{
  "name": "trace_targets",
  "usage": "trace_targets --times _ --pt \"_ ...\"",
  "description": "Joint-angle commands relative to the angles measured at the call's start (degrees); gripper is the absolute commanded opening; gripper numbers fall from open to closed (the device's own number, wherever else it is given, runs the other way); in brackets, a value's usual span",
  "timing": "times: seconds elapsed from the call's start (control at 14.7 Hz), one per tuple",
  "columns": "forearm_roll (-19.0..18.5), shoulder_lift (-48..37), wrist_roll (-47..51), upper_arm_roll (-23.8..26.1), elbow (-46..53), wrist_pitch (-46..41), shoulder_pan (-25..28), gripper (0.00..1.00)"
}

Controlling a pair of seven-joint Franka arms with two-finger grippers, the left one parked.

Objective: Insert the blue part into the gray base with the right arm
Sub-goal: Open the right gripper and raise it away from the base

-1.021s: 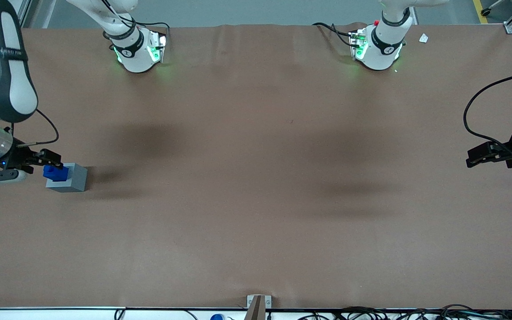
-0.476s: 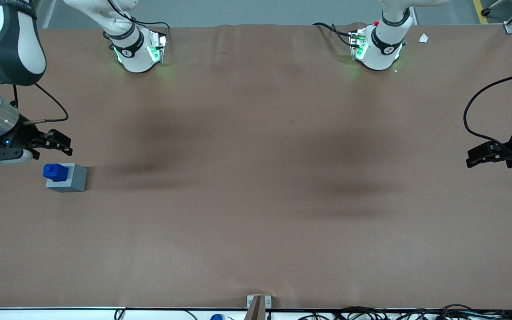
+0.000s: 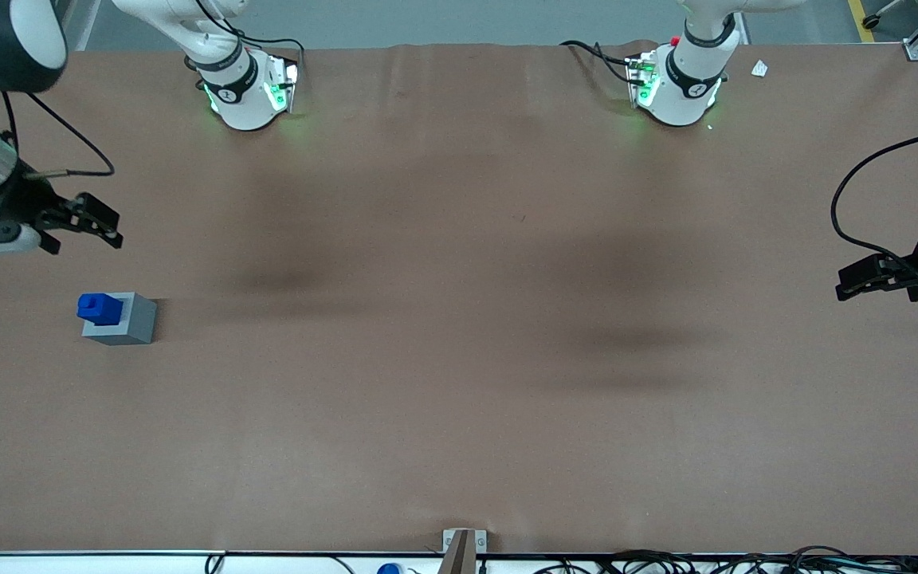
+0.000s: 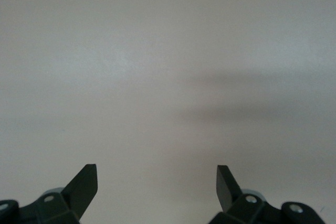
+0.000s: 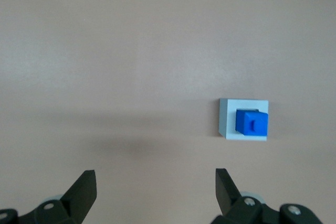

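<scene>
Right arm's gripper (image 3: 80, 226) has let go & lifted off since a sec ago, fingers apart, empty. Blue part (image 3: 100, 308) sits in gray base (image 3: 128, 323) on worktop (image 3: 459, 319); insertion looks done.

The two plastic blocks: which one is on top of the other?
The blue part sits in the gray base. The open gripper is apart from them.

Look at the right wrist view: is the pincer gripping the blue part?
No. The blue part sits in the gray base, while the pincer is open above the table, apart from both.
</scene>
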Motion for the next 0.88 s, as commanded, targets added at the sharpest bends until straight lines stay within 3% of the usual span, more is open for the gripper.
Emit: trace_targets --times 0.0,0.27,0.82 --pt "0.4 -0.4 4.2 -0.4 5.6 -6.1 -0.2 1.0" --pt "0.2 -0.4 6.2 -0.4 11.5 -11.4 -0.2 1.0" --pt "-0.2 -0.3 6.2 -0.1 14.1 -11.7 -0.1 1.0"
